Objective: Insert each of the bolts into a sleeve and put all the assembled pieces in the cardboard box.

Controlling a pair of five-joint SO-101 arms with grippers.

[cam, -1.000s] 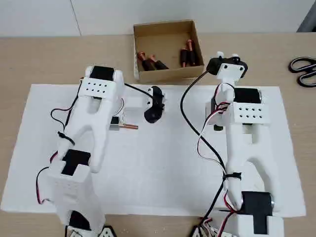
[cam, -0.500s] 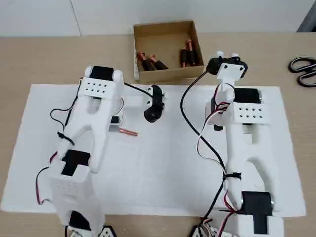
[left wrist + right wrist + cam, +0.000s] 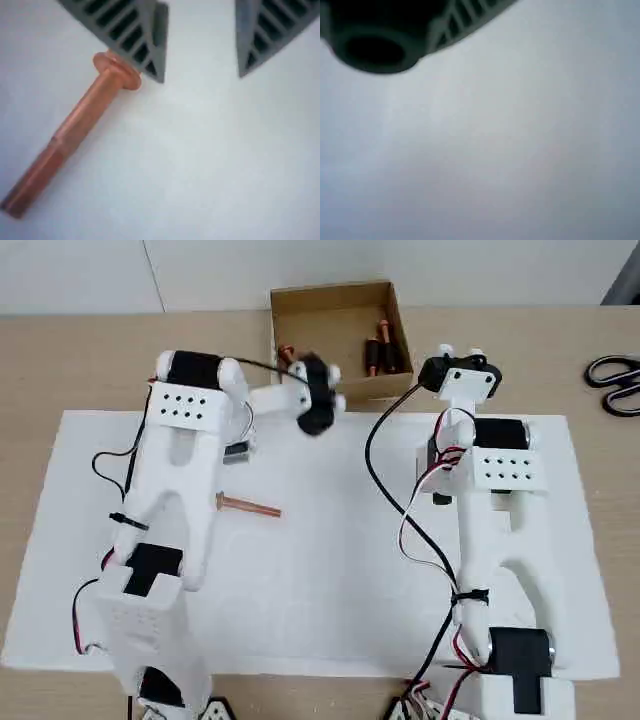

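On the sheet: 1 loose bolt, left gripper open over it

Copper-coloured flanged metal bolt [image 3: 75,135] lies flat on the white paper sheet [image 3: 330,580] over the surface, well apart from the brown cardboard box [image 3: 335,292]. Left gripper [image 3: 198,74] hangs above it, jaws apart, 1 fingertip [image 3: 145,50] just beside the bolt head. Right gripper [image 3: 415,40] looks clamped on a black tubular sleeve [image 3: 372,47]. Bolt should be light, rigid, smooth, likely to roll; pinch mid-shank, not the flange.
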